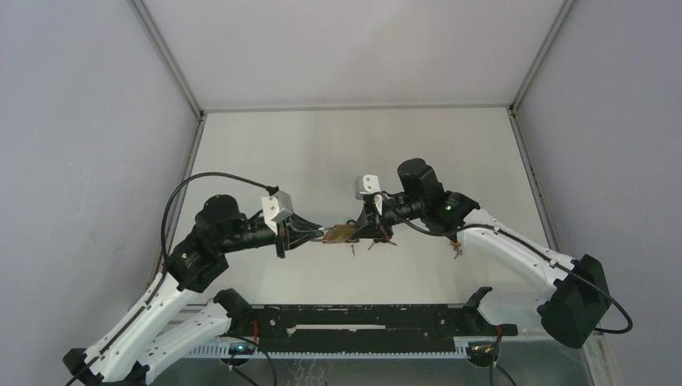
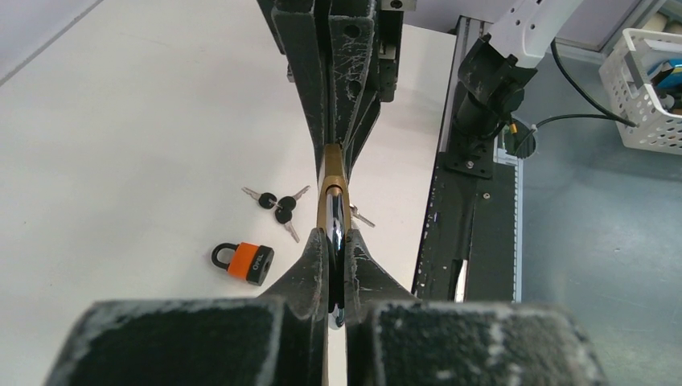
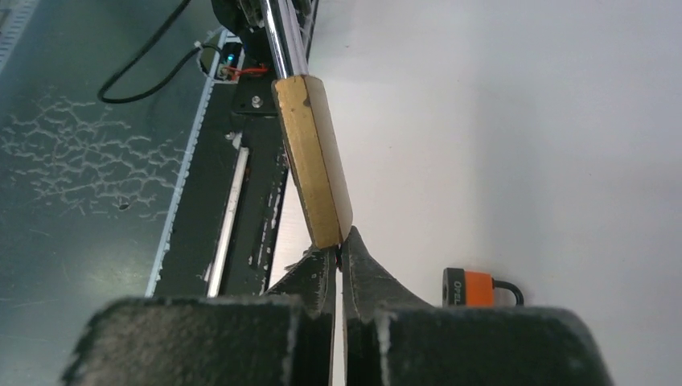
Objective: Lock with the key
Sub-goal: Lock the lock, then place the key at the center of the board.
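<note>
A brass padlock (image 1: 339, 234) is held in the air between both grippers, above the white table. My left gripper (image 2: 336, 241) is shut on its silver shackle (image 2: 338, 233), with the brass body (image 2: 328, 189) pointing away from it. My right gripper (image 3: 339, 251) is shut at the bottom end of the brass body (image 3: 314, 161). Its fingers pinch a small dark piece that looks like the key head. The key blade is hidden. In the top view the left gripper (image 1: 318, 235) and right gripper (image 1: 363, 229) face each other across the padlock.
A small orange and black padlock (image 2: 244, 260) lies on the table under the grippers and also shows in the right wrist view (image 3: 474, 288). Several black-headed keys (image 2: 277, 207) lie beside it. The black base rail (image 1: 362, 322) runs along the near edge.
</note>
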`<state>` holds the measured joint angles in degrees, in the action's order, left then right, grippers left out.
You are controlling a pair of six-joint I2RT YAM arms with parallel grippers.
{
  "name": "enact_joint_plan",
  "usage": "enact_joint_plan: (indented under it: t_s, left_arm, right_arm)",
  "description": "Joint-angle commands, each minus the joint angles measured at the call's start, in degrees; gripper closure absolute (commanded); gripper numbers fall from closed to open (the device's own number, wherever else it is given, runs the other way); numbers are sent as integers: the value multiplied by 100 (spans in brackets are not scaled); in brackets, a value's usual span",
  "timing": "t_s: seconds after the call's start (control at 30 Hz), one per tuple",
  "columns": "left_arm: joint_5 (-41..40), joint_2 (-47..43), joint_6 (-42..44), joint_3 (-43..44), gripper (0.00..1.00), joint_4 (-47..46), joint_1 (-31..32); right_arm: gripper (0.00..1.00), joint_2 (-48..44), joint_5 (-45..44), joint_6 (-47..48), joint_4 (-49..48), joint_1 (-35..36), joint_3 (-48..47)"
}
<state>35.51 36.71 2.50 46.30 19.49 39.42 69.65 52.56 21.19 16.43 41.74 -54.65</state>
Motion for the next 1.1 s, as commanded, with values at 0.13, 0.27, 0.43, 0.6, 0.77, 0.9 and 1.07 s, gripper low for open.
enact_joint_plan:
  t_s: [0.13,0.27,0.43,0.6,0.77,0.9,1.07]
  left_arm:
    - [0,-34,801,1154,100,373,-341]
    - [-39,-77,1068,1301,100,714,-420]
    - [-339,-272,1083,1105,100,779,-421]
    - [-436,-699,703,547,100,556,-419]
    - [-395,-1016,344,54,100,99,-418]
    - [-368,-1183,10,-244,100,-259,-418]
    - [-396,-1405,-164,-320,100,-211,-419]
  right_arm:
    - [100,-399,-601,309,94,-646,571]
    - [100,-493,-827,24,-210,-977,778]
    - [100,-447,-777,-1552,-670,-1685,818]
    - [100,-609,-1729,-3025,-55,-2041,1115]
    - [100,-883,-2030,-3667,215,-2671,1734]
    - [100,-429,-1860,-3796,-387,-3731,1902]
    - [100,723,-1737,-3790,-768,-4522,1749]
